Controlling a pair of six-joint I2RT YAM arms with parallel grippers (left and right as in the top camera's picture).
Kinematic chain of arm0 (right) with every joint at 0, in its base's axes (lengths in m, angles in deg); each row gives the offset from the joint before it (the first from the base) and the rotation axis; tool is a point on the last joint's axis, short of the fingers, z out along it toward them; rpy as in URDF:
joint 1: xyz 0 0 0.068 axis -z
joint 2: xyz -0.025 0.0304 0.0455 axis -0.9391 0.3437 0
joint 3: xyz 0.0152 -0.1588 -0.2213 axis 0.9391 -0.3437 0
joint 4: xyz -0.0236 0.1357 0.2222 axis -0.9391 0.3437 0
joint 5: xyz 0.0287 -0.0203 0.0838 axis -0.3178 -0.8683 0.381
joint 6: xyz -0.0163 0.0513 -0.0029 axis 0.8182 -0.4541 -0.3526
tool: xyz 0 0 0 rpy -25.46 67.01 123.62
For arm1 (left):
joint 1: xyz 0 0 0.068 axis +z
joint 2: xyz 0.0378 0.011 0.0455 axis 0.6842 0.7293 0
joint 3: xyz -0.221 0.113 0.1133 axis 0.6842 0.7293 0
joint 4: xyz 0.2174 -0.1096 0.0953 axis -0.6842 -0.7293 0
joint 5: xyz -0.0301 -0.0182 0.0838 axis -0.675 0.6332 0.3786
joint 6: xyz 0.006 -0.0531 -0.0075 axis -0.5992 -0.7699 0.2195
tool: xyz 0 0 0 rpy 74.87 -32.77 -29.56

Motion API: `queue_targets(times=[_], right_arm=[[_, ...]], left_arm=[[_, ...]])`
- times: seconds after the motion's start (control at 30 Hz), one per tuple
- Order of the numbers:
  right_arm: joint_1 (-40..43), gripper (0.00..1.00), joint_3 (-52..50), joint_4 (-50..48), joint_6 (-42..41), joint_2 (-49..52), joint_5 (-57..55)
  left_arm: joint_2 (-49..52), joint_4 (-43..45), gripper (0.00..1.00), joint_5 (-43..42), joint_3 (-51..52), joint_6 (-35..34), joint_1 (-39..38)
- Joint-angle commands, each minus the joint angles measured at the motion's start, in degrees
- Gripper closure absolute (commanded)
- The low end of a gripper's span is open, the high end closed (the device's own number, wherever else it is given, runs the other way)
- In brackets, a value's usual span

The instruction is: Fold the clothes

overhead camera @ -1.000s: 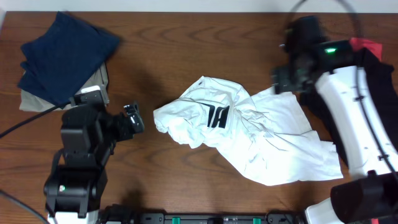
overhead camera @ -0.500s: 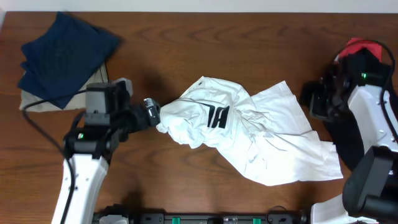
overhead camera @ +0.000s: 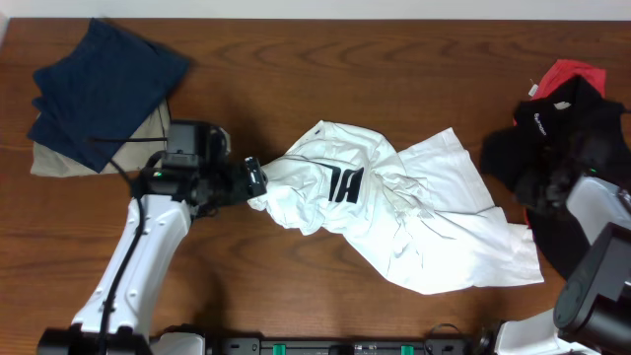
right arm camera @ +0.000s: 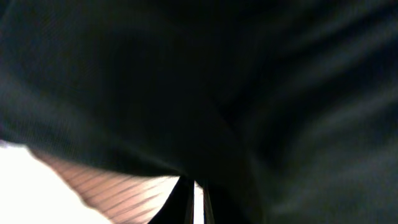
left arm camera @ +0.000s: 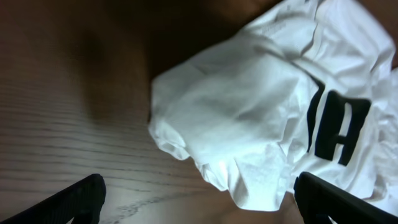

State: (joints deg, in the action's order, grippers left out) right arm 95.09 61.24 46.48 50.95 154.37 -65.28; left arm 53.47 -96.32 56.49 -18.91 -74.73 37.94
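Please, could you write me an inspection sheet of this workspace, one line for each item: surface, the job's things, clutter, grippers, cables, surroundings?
Surface: wooden table, brown grain, bare in places.
Job's things: white T-shirt crumpled at the centre, not folded, black lettering facing up.
Clutter: navy blue folded garment on top of a beige folded garment, far left corner; black garment pile with a red cloth, right edge.
Grippers: left gripper open at the T-shirt's left edge; right gripper shut against the black garment pile, hold on cloth not clear.
Cables: black cable crosses the beige folded garment.
Surroundings: pale wall strip beyond the far edge.
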Motion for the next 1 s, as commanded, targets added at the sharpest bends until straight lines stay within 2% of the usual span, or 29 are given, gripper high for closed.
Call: queue_targets(times=[0.0, 0.13, 0.3, 0.37, 0.5, 0.6, 0.67, 0.83, 0.97], right_arm=[[4.9, 0.92, -0.3, -0.5, -3.5, 0.1, -7.2], [11.1, 0.91, -0.3, -0.4, -9.2, 0.1, -13.9], [19.5, 0.92, 0.6, -0.5, -12.3, 0.1, -9.4], [21.4, 0.94, 2.2, -0.7, -10.5, 0.1, 0.2], [20.5, 0.91, 7.2, -2.3, -0.2, 0.1, 28.9], [16.4, 0.87, 10.6, -0.3, 7.1, 0.1, 37.0], [12.4, 0.84, 10.9, 0.2, 11.5, 0.1, 34.4], [2.1, 0.84, 8.5, -1.7, 16.5, 1.2, 17.0], [-3.6, 0.79, 6.1, -6.1, 18.5, 5.0, 15.0]], left_arm=[[1.8, 0.0, 0.02, -0.8, -0.9, -0.2, -1.7], [2.7, -0.3, 0.02, -0.8, -0.9, -0.2, -4.1], [2.7, -0.2, 0.02, -0.8, -0.9, -0.2, -6.3], [2.7, -0.6, 0.02, -0.8, -0.9, -0.2, -6.5], [2.7, -1.1, 0.02, -0.7, -0.9, -0.2, -6.5], [2.7, -1.1, 0.02, -0.7, -0.9, -0.1, -6.5], [2.7, -1.1, 0.02, -0.7, -0.9, -0.1, -6.5], [2.7, -1.1, 0.02, -0.7, -0.9, -0.2, -6.5], [2.7, -1.1, 0.02, -0.7, -0.9, -0.1, -6.5]])
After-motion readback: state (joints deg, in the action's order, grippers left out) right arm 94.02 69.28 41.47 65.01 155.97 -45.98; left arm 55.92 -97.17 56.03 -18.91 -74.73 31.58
